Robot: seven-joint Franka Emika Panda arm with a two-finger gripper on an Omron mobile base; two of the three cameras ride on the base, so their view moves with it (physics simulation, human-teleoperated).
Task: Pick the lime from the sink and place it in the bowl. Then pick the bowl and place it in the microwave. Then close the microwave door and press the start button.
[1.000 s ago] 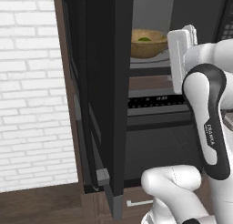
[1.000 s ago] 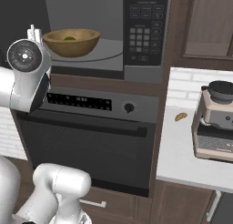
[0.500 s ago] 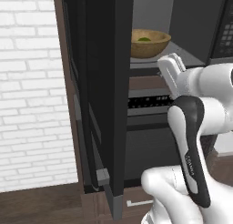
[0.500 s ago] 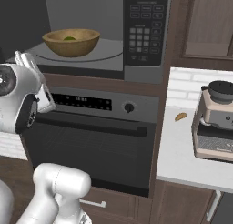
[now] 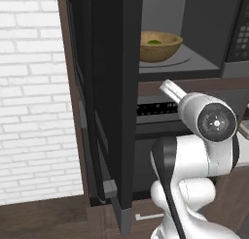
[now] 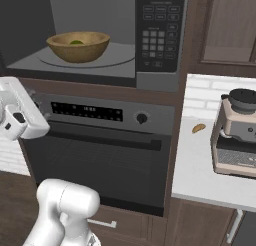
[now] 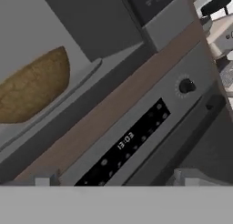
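Wooden bowl [image 6: 78, 46] with the green lime [image 6: 76, 42] is in, so swing the wide-open, empty gripper [image 7: 116, 180] behind that dark door [image 5: 113, 102] and push evenly.

White brick wall [image 5: 34, 87], wood floor [image 5: 44, 218], dark cabinets [image 6: 225, 25]

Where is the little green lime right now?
The lime sits inside the wooden bowl, on the turntable in the open microwave, above the oven.

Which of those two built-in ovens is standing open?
The upper one, the microwave: its door is swung wide, bowl visible inside. The oven below is shut.
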